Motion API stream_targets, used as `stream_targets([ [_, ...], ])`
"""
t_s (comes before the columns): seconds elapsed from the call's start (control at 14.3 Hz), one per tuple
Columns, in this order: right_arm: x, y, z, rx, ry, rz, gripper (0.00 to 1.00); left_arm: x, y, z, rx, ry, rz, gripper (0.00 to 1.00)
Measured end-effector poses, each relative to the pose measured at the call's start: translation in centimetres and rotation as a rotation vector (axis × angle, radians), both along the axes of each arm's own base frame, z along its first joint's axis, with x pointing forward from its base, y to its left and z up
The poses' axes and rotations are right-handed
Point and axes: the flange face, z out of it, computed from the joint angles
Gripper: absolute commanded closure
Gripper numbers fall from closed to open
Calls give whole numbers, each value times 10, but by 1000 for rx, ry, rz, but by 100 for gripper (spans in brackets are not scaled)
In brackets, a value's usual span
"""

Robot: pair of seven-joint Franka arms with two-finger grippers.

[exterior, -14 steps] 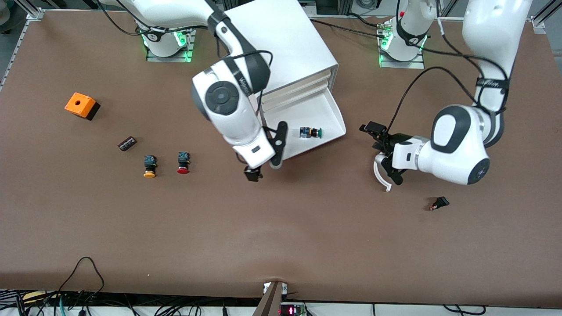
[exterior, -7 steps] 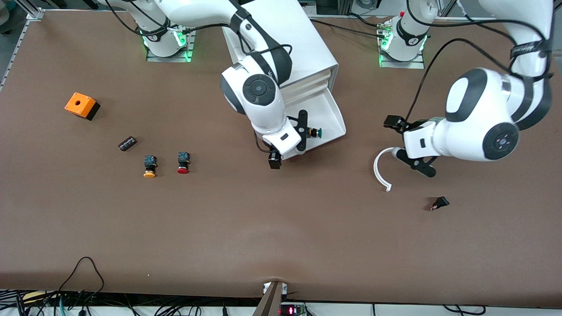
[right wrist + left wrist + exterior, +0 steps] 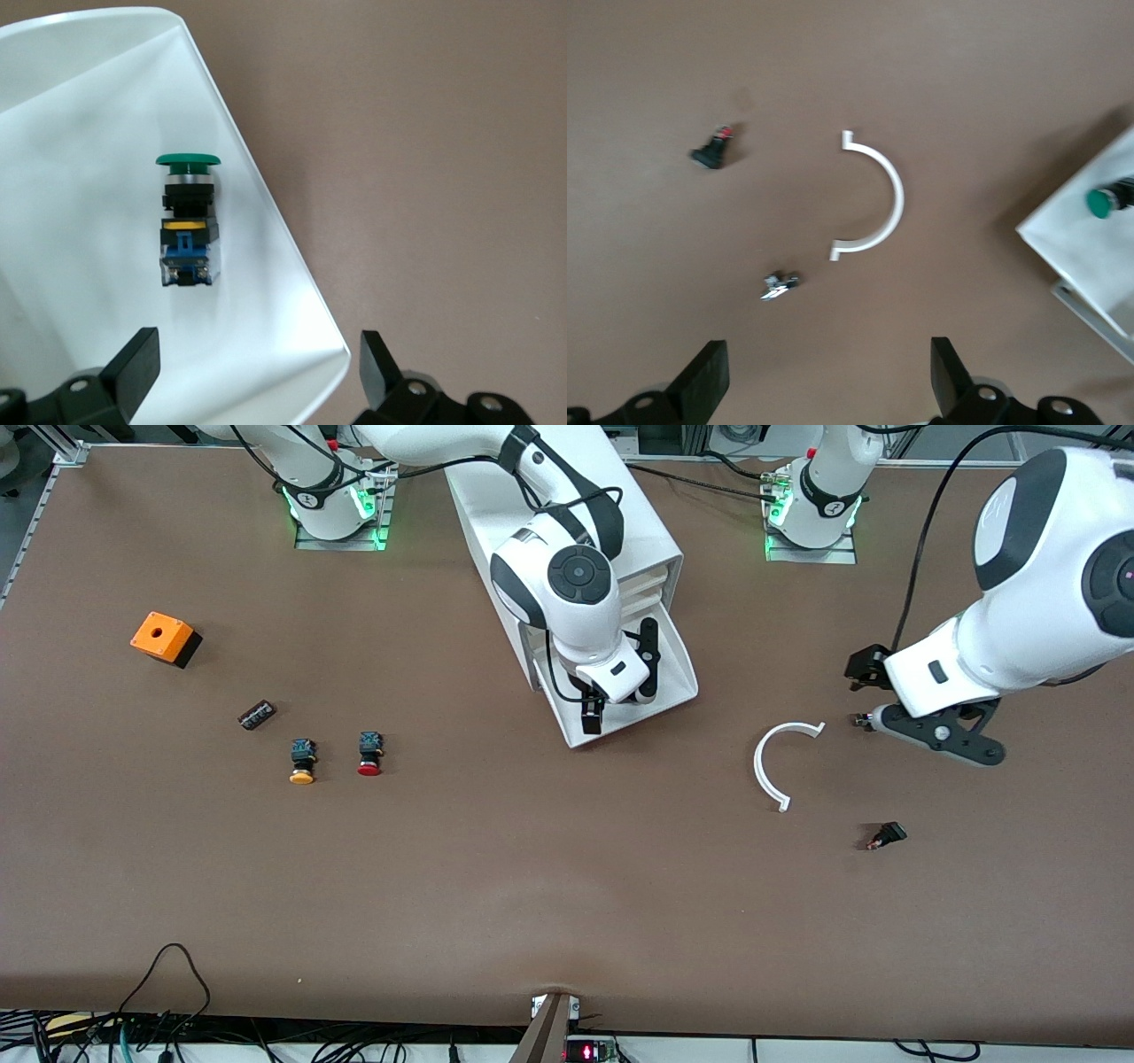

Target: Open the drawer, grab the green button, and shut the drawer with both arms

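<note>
Button (image 3: 186, 221) on open drawer (image 3: 292, 266) floor under spread right end effector (image 3: 257, 367); left end effector (image 3: 824, 390) spread above bare table (image 3: 532, 886).

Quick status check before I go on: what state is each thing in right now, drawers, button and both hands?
Lowest drawer: pulled open.
Upper drawers: shut.
Green button: lying on its side in the open drawer, not gripped.
Right hand: open, over the drawer above the button.
Left hand: open, empty, over the table near the white arc.
</note>
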Motion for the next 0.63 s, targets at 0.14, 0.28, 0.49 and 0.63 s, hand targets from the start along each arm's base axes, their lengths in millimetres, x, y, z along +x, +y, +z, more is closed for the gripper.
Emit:
stream_targets([
  [0.14, -8, 8, -5, -4, 5, -14, 0, 9, 4, 12, 2, -61, 9, 0],
  [0.28, -14, 14, -4, -1, 5, -29, 0, 19, 8, 14, -1, -101, 16, 0],
  [0.49, -16, 15, -7, -3, 11, -77, 0, 25, 12, 12, -2, -115, 27, 0],
  [0.63, -19, 18, -11, -7, 15, -87, 0, 25, 24, 16, -1, -120, 51, 0],
])
